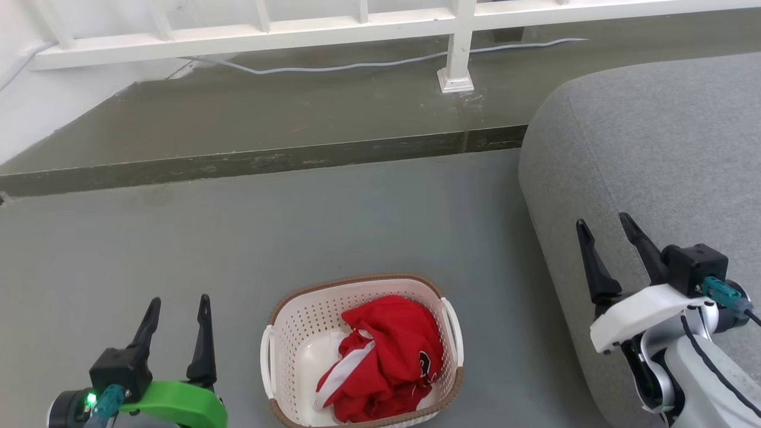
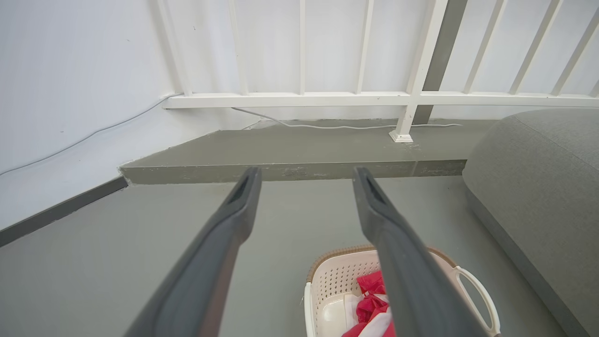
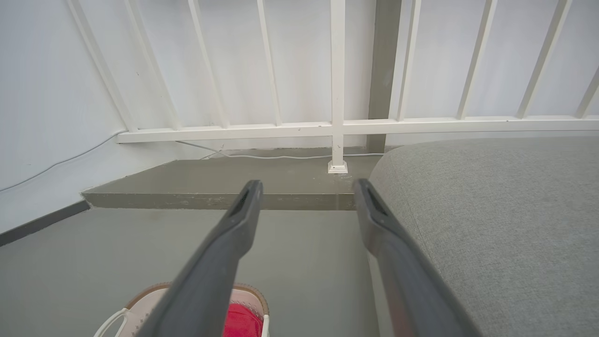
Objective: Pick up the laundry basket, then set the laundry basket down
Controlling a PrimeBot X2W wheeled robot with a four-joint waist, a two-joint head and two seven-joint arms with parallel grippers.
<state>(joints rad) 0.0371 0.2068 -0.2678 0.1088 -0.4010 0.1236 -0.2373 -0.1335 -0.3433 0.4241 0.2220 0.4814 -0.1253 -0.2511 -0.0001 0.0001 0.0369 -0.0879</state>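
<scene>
Laundry basket (image 1: 291,339) on floor (image 1: 357,214) between left claw (image 1: 180,299) and right claw (image 1: 601,220), sofa (image 1: 654,148) near

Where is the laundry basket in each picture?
Head view: laundry basket at bottom centre.
Left wrist view: laundry basket at bottom, right of centre.
Right wrist view: laundry basket at bottom left.
Shared landmark: white railing post, beyond it.
</scene>
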